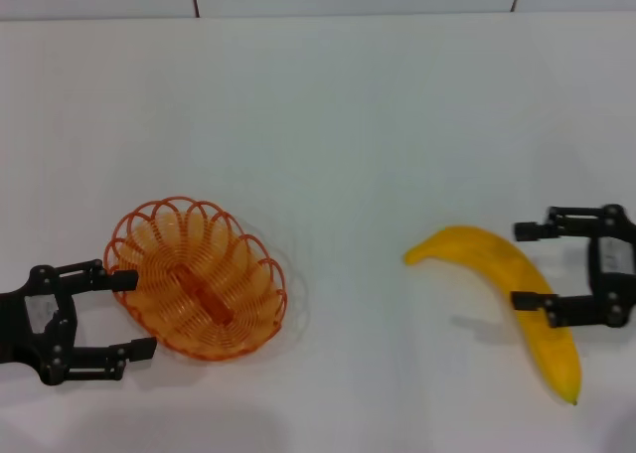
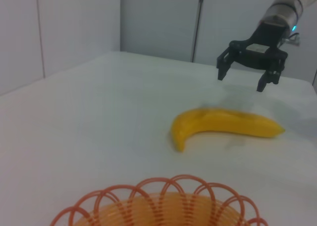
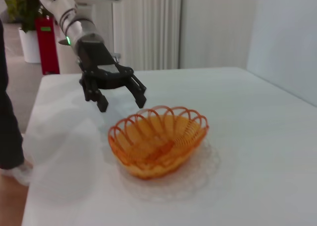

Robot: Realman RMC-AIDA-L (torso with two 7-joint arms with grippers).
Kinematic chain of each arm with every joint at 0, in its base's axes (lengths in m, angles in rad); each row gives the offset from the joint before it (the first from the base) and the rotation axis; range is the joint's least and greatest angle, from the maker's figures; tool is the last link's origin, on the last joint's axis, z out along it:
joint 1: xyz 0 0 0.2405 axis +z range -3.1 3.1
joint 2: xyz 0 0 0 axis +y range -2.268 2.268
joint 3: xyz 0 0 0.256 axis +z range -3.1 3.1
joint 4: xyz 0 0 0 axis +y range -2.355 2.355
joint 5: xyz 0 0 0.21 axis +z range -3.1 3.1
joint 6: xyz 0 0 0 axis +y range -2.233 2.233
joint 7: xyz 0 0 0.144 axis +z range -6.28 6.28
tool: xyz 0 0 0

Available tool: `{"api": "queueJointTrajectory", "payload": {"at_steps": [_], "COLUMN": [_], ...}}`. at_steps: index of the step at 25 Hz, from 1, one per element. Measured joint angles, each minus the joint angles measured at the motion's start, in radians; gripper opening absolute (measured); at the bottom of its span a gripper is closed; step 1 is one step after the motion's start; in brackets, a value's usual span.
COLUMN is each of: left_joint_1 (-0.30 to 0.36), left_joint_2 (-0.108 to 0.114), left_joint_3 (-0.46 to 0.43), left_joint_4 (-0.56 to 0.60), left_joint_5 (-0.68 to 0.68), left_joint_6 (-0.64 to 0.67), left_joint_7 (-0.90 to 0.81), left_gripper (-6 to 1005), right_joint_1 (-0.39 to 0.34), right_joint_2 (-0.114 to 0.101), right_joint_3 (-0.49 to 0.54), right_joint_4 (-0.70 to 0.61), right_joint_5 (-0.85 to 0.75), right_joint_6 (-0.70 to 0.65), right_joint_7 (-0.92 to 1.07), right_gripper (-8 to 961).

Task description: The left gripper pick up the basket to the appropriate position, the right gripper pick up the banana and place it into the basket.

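The orange wire basket (image 1: 199, 279) stands empty on the white table at the front left. My left gripper (image 1: 132, 314) is open just left of it, with the fingertips close to the basket's left rim. The right wrist view shows this gripper (image 3: 122, 105) held a little above the table behind the basket (image 3: 158, 141). The yellow banana (image 1: 497, 269) lies at the right. My right gripper (image 1: 520, 265) is open and empty over its middle. In the left wrist view it (image 2: 241, 82) hovers just above and beyond the banana (image 2: 223, 124). The basket's rim (image 2: 163, 201) shows close in that view.
The white table (image 1: 348, 125) reaches back to a pale wall. In the right wrist view, a person's dark leg (image 3: 7, 112) stands beside the table's edge, with a red object (image 3: 47, 42) behind it.
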Motion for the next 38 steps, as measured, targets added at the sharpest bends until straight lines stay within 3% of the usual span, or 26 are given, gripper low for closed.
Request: {"api": "queueJointTrajectory", "payload": {"at_steps": [6,15,23,24,26,31,34,36,37,38], "left_joint_1": [-0.012,-0.014,-0.035,-0.060,-0.080,-0.206,-0.275,-0.296,-0.326,-0.335], "left_joint_2": [-0.002,-0.003,-0.004,-0.001,0.007,0.089,0.120,0.123,0.120,0.116], "left_joint_3": [0.000,-0.004,-0.176,-0.239,-0.249,-0.219,-0.179,-0.141,-0.043,-0.009], "left_joint_4": [0.000,0.000,0.077,0.197,0.262,0.369,0.370,0.370,0.372,0.372], "left_joint_5": [0.003,-0.001,-0.054,-0.108,-0.119,0.007,0.121,0.163,0.229,0.245], "left_joint_6": [-0.001,-0.001,0.068,0.087,0.087,0.084,0.088,0.090,0.086,0.084], "left_joint_7": [0.000,0.000,-0.079,-0.278,-0.420,-0.794,-0.837,-0.830,-0.794,-0.777], "left_gripper": [847,846,845,845,845,845,845,844,844,844], "right_joint_1": [0.056,0.053,0.050,0.051,0.054,0.057,0.062,0.063,0.064,0.064], "right_joint_2": [0.001,0.001,0.001,0.001,0.001,0.001,0.001,0.001,0.001,0.001], "right_joint_3": [-0.014,-0.018,-0.018,-0.018,-0.018,-0.018,-0.019,-0.020,-0.020,-0.020], "right_joint_4": [0.060,0.065,0.066,0.066,0.066,0.066,0.066,0.066,0.066,0.066], "right_joint_5": [-0.024,-0.024,-0.024,-0.024,-0.024,-0.024,-0.024,-0.024,-0.024,-0.024], "right_joint_6": [0.028,0.032,0.032,0.032,0.032,0.033,0.034,0.034,0.034,0.034], "right_joint_7": [0.000,0.000,0.005,0.006,0.006,0.005,0.006,0.007,0.007,0.007], "right_gripper": [756,755,755,755,755,755,756,756,756,756]}}
